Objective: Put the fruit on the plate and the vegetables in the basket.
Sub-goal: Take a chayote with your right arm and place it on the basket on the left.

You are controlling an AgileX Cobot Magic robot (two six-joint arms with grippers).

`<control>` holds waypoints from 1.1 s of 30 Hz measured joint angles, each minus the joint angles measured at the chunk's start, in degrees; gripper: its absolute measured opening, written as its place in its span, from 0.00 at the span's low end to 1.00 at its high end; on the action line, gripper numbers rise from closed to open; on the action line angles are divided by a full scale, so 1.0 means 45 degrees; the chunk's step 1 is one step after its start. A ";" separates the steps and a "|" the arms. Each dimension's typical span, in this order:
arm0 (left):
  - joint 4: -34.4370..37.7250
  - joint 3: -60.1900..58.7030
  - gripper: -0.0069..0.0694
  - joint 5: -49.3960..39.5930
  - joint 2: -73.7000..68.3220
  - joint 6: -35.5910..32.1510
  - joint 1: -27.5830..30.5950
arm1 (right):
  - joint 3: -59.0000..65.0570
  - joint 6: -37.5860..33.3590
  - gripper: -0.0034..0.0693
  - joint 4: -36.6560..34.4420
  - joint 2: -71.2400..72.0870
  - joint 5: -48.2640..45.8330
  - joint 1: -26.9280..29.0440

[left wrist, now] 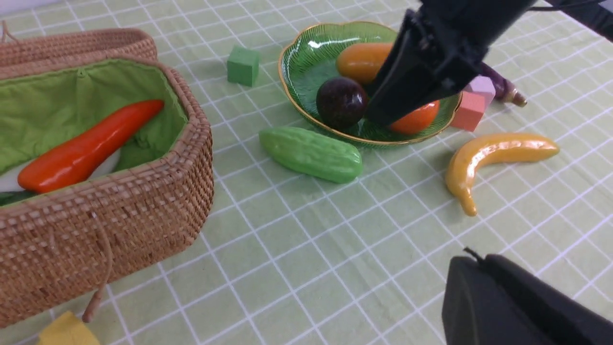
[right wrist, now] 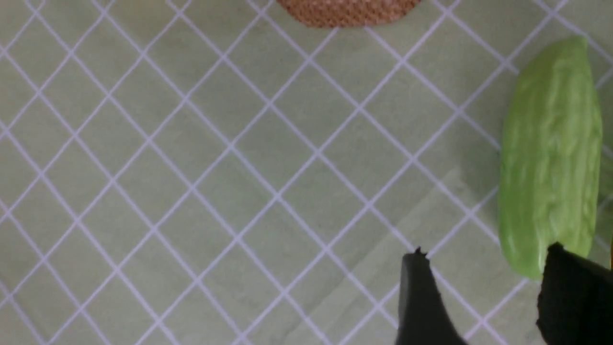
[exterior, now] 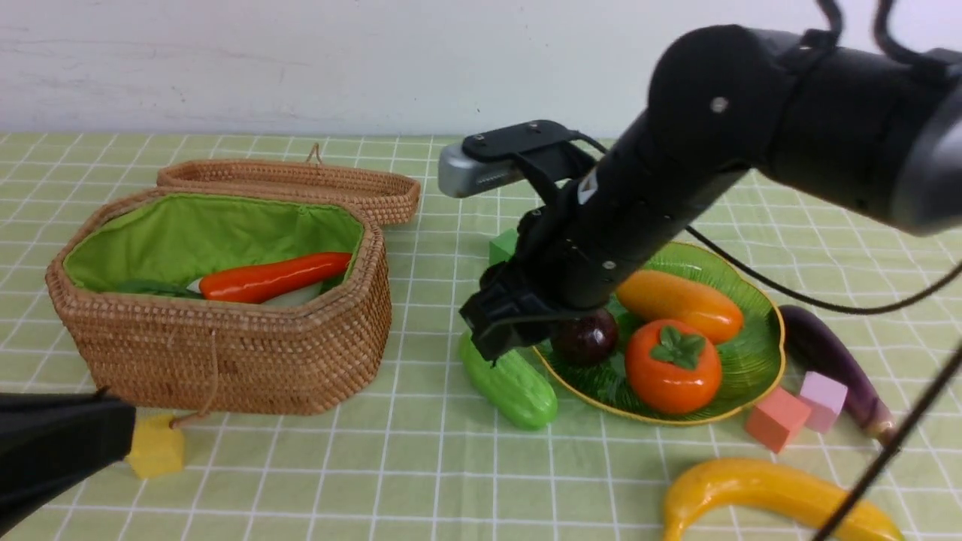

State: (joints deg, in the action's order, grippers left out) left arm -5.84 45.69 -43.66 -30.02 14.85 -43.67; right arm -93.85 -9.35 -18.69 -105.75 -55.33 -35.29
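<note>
The green plate (exterior: 755,353) holds a mango (exterior: 680,304), a round orange fruit (exterior: 671,366) and a dark purple ball (exterior: 586,338). A banana (exterior: 774,492) lies on the cloth in front of it. The wicker basket (exterior: 225,353) holds a red-orange pepper (exterior: 274,276) and a white radish (exterior: 297,295). A green cucumber (exterior: 511,383) lies left of the plate, and an eggplant (exterior: 834,361) to its right. My right gripper (exterior: 496,338) hangs open and empty well above the cucumber's (right wrist: 550,153) end. My left gripper (left wrist: 471,256) is shut and empty, high beside the basket's front.
The basket's woven lid (exterior: 301,188) lies open behind it. Small cubes are scattered about: a yellow one (exterior: 155,448) by the basket's front, a green one (exterior: 502,246) left of the plate, and a salmon one (exterior: 778,418) and a lilac one (exterior: 823,398) between plate and eggplant.
</note>
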 joint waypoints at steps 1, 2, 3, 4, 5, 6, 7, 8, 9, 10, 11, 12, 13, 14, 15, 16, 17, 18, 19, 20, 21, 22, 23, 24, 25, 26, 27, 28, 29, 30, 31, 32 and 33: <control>0.0000 0.0000 0.07 -0.0022 0.0054 0.0025 0.0000 | -0.0431 -0.0147 0.58 0.0096 -0.0514 0.0012 -0.0011; 0.0000 0.0000 0.07 -0.0068 0.0080 0.0040 0.0000 | -0.0643 -0.0224 0.61 0.0197 -0.0775 0.0012 -0.0014; 0.0000 0.0000 0.07 -0.0076 0.0080 0.0052 0.0000 | -0.0781 -0.0241 0.62 0.0223 -0.0943 0.0012 -0.0014; 0.0014 0.0000 0.07 -0.0225 0.0096 0.0071 0.0000 | -0.1310 -0.0332 0.67 0.0471 -0.1618 0.0025 -0.0025; 0.0014 -0.0017 0.07 -0.0261 0.0096 0.0071 0.0000 | -0.1373 -0.0342 0.69 0.0556 -0.1701 0.0036 -0.0025; 0.0014 -0.0014 0.07 -0.0444 0.0096 0.0080 0.0000 | -0.1794 -0.0395 0.74 0.0964 -0.2276 0.0036 -0.0025; 0.0014 -0.0014 0.07 -0.0569 0.0096 0.0080 0.0000 | -0.2074 -0.0395 0.77 0.1309 -0.2667 0.0036 -0.0025; 0.0014 -0.0014 0.07 -0.0674 0.0096 0.0080 0.0000 | -0.2372 -0.0422 0.80 0.1714 -0.3100 0.0036 -0.0025; 0.0014 -0.0014 0.07 -0.0766 0.0096 0.0080 0.0000 | -0.2543 -0.0422 0.82 0.1901 -0.3363 0.0036 -0.0025; 0.0014 -0.0014 0.07 -0.0957 0.0096 0.0080 0.0000 | -0.2802 -0.0426 0.85 0.2242 -0.3782 0.0036 -0.0025; 0.0014 -0.0014 0.07 -0.1049 0.0096 0.0080 0.0000 | -0.2894 -0.0426 0.87 0.2389 -0.3944 0.0036 -0.0025; 0.0014 -0.0014 0.07 -0.1049 0.0096 0.0080 0.0000 | -0.2954 -0.0426 0.87 0.2422 -0.4037 0.0036 -0.0025; 0.0026 -0.0014 0.07 -0.1142 0.0096 0.0080 0.0000 | -0.3096 -0.0426 0.88 0.2647 -0.4296 -0.0019 -0.0025; 0.0026 -0.0014 0.07 -0.1161 0.0096 0.0080 0.0000 | -0.3168 -0.0426 0.89 0.2765 -0.4468 -0.0035 -0.0025; 0.0026 -0.0014 0.07 -0.1159 0.0096 0.0080 0.0000 | -0.3208 -0.0426 0.89 0.2862 -0.4622 -0.0061 -0.0025; 0.0026 -0.0014 0.07 -0.1173 0.0096 0.0080 0.0000 | -0.3235 -0.0426 0.88 0.2958 -0.4811 -0.0086 -0.0025; 0.0026 -0.0014 0.07 -0.1173 0.0096 0.0080 0.0000 | -0.3235 -0.0426 0.88 0.2971 -0.4811 -0.0086 -0.0025; 0.0026 -0.0014 0.07 -0.1173 0.0096 0.0080 0.0000 | -0.3261 -0.0437 0.87 0.3000 -0.5020 -0.0097 -0.0025; 0.0026 -0.0014 0.07 -0.1161 0.0096 0.0080 0.0000 | -0.3275 -0.0437 0.87 0.2987 -0.5114 -0.0097 -0.0025; 0.0026 -0.0014 0.07 -0.1161 0.0096 0.0080 0.0000 | -0.3287 -0.0437 0.87 0.2973 -0.5131 -0.0097 -0.0025; 0.0026 -0.0014 0.07 -0.1161 0.0096 0.0080 0.0000 | -0.3301 -0.0437 0.86 0.2972 -0.5229 -0.0097 -0.0040; 0.0026 -0.0014 0.07 -0.1153 0.0096 0.0080 0.0000 | -0.3303 -0.0437 0.86 0.2881 -0.5321 -0.0097 -0.0040; 0.0026 -0.0014 0.07 -0.1136 0.0096 0.0080 0.0000 | -0.3303 -0.0437 0.85 0.2838 -0.5395 -0.0108 -0.0040; 0.0026 -0.0014 0.07 -0.1137 0.0096 0.0080 0.0000 | -0.3314 -0.0437 0.85 0.2819 -0.5434 -0.0153 -0.0050; 0.0036 -0.0014 0.07 -0.1137 0.0096 0.0080 0.0000 | -0.3314 -0.0437 0.85 0.2804 -0.5486 -0.0178 -0.0065; 0.0036 -0.0014 0.07 -0.1137 0.0096 0.0080 0.0000 | -0.3314 -0.0437 0.85 0.2790 -0.5562 -0.0207 -0.0090; 0.0036 -0.0014 0.07 -0.1137 0.0096 0.0080 0.0000 | -0.3314 -0.0437 0.85 0.2790 -0.5559 -0.0225 -0.0090; 0.0036 -0.0014 0.07 -0.1137 0.0096 0.0080 0.0000 | -0.3314 -0.0449 0.83 0.2794 -0.5653 -0.0237 -0.0120; 0.0036 -0.0014 0.07 -0.1137 0.0096 0.0080 0.0000 | -0.3327 -0.0449 0.82 0.2820 -0.5660 -0.0237 -0.0150; 0.0025 -0.0014 0.07 -0.1137 0.0096 0.0080 0.0000 | -0.3337 -0.0449 0.79 0.2880 -0.5675 -0.0237 -0.0161; 0.0013 -0.0014 0.07 -0.1137 0.0096 0.0080 0.0000 | -0.3337 -0.0449 0.78 0.2898 -0.5675 -0.0237 -0.0161; -0.0018 -0.0014 0.07 -0.1137 0.0096 0.0080 0.0000 | -0.3337 -0.0462 0.72 0.2963 -0.5675 -0.0237 -0.0161; -0.0049 -0.0014 0.07 -0.1137 0.0096 0.0080 0.0000 | -0.3337 -0.0462 0.69 0.2962 -0.5675 -0.0237 -0.0161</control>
State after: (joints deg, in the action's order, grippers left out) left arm -6.06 45.63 -48.78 -29.59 15.21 -43.67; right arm -108.87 -11.43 -5.36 -131.28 -56.40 -36.02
